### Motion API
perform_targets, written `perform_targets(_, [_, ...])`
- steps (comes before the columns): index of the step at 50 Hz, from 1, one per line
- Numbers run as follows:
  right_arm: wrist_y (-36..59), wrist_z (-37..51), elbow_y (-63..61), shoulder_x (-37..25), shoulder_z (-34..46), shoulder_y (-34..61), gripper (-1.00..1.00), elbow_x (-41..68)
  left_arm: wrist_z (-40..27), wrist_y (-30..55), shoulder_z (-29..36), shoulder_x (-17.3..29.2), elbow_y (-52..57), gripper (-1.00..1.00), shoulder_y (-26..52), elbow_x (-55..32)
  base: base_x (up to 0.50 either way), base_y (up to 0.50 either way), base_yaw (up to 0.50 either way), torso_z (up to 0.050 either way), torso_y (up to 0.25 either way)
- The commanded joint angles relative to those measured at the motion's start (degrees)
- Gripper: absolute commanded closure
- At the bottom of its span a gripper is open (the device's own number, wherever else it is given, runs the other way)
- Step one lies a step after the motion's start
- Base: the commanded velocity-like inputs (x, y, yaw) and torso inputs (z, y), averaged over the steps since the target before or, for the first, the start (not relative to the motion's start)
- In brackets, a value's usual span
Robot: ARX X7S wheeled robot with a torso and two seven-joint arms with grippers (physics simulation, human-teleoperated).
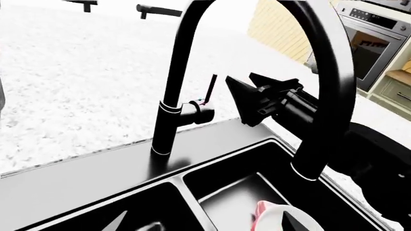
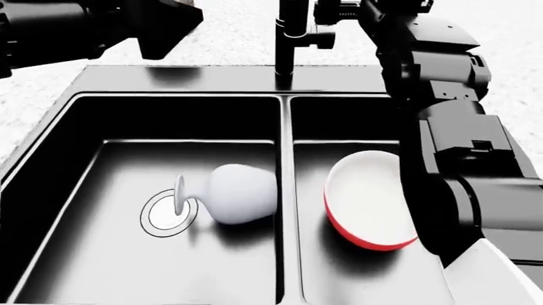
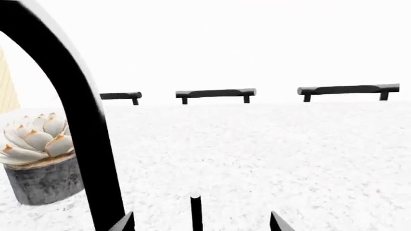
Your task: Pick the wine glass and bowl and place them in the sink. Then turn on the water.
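Currently we are logging the wine glass [image 2: 238,194] lying at lower left of the sink [image 2: 182,82], the bowl [image 2: 369,200] leaning at lower right. Our right gripper [image 1: 253,103] is sitting open beside the faucet lever [image 1: 211,89]; the left gripper's [image 2: 165,25] state we cannot tell.

The speckled grey-white granite counter [image 2: 238,32] carries everything here; the black double-basin sink [image 2: 285,159] is set into it, a divider running between the basins; the black faucet [image 1: 172,96] rises from the sink's back ledge, its small lever [image 1: 211,89] upright at the side; farther back on the granite stands a potted succulent [image 3: 38,159] in a grey pot.
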State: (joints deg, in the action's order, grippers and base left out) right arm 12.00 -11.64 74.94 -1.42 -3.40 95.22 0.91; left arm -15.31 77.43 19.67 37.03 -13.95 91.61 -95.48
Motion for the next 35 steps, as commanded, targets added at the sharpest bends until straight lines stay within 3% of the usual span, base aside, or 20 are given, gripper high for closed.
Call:
perform_targets(1, [-0.46, 0.69, 0.05, -0.10, -0.71, -0.11, -1.00, -0.58, 0.26, -0.13, 0.61, 0.15, -0.15, -1.00, 0.56, 0.03, 0.00, 0.00, 0.00, 0.000, -0.182])
perform_targets(5, [-1.01, 0.82, 0.05, -0.14, -1.24, 0.19, -1.00, -0.37, 0.79, -0.38, 0.88, 0.14, -0.31, -1.00, 0.67, 0.45, 0.00, 0.00, 0.00, 0.000, -0.170])
perform_targets(19, [-8.78, 0.32, 0.05, 0.58, -4.18, 1.75, -1.00, -0.16, 3.23, -1.24, 2.23, -0.41, -2.02, -1.00, 2.07, 2.55, 0.00, 0.00, 0.00, 0.000, 0.000])
perform_targets(35, [-7.16, 0.73, 0.05, 0.42, -2.95, 4.94, -1.00, -0.74, 6.28, -1.22, 4.22, -0.75, -2.60, -1.00, 4.69, 4.88, 0.00, 0.00, 0.00, 0.000, -0.039])
